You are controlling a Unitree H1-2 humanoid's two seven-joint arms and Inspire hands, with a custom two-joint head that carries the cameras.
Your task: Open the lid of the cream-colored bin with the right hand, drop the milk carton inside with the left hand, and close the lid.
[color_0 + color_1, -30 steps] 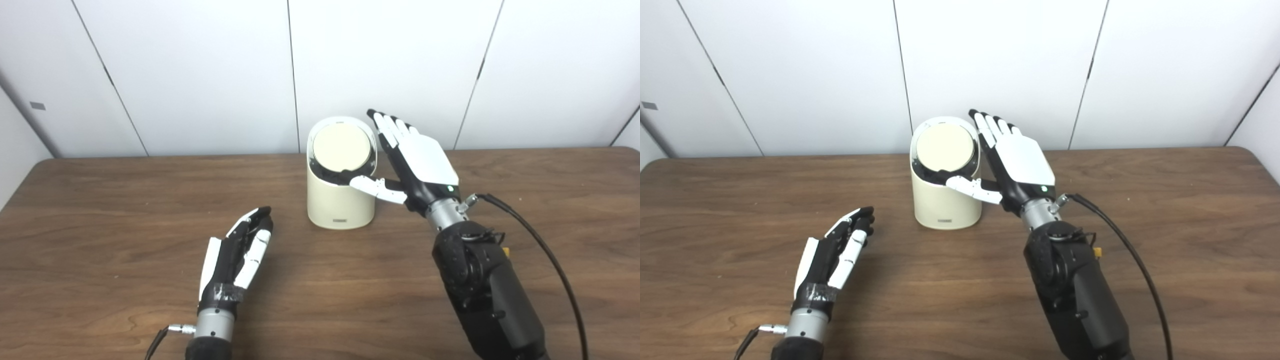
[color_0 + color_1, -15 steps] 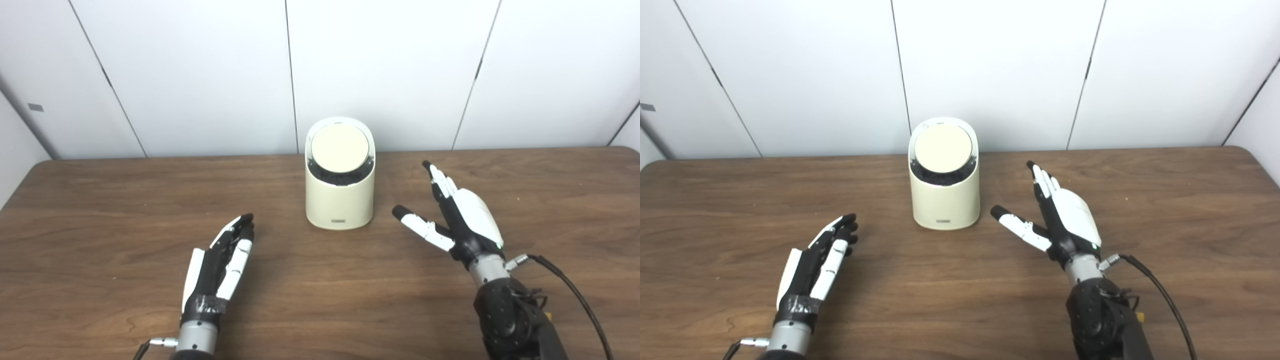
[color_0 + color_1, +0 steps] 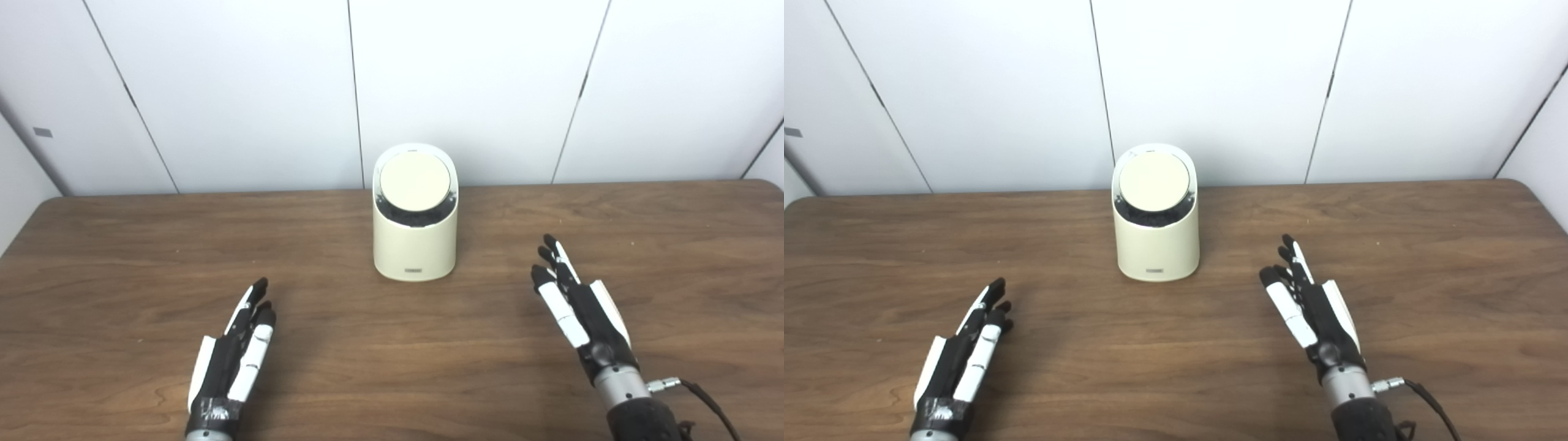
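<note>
Bin (image 3: 415, 236) upright mid-tabletop (image 3: 122, 257), lid (image 3: 415, 182) down, no carton in view; both hands empty, fingers extended: right hand (image 3: 582, 309) nearer, bin up-left of it, left hand (image 3: 236, 358) farther.

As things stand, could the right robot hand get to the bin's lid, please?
Probably yes: the right robot hand is open and empty, with only bare table between it and the closed lid of the bin.
</note>
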